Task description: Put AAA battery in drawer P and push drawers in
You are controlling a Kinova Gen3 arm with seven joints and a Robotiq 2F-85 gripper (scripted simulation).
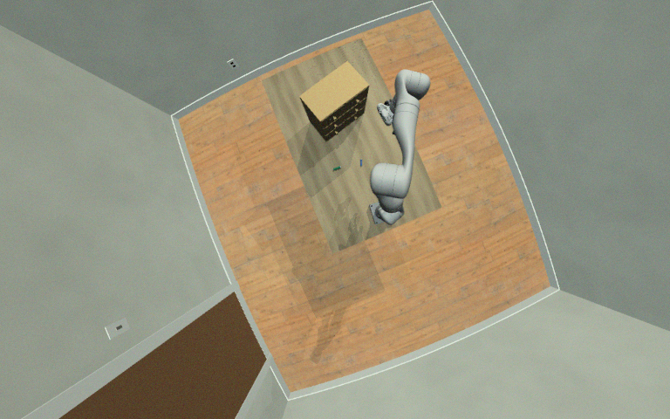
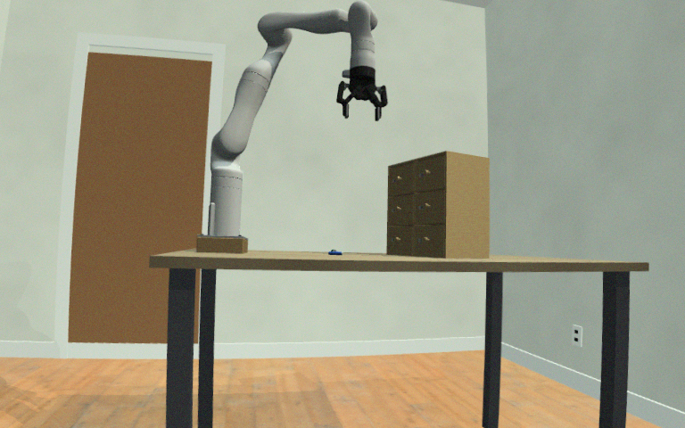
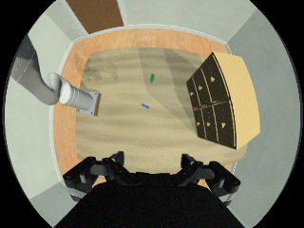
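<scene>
A slim blue cylinder (image 1: 361,162) (image 2: 334,253) (image 3: 145,105) and a thicker green one (image 1: 337,168) (image 3: 152,78) lie apart on the table. Their labels are too small to read; the slim blue one looks more like an AAA battery. The small chest (image 1: 336,91) (image 2: 466,201) (image 3: 247,100) stands upright, with two columns of knobbed drawers. All drawers look pushed in. Their letters are not legible, so I cannot tell which is P. My gripper (image 2: 361,118) (image 3: 152,160) is open and empty, pointing down high above the table, higher than the chest top and beside its front side.
The table (image 1: 420,195) (image 2: 565,265) (image 3: 119,138) carries the chest toward one end and the robot's base (image 1: 374,213) (image 2: 222,244) (image 3: 96,104) at the other. The two cylinders lie between them. The arm (image 1: 405,133) (image 2: 313,21) arches high over one side of the table.
</scene>
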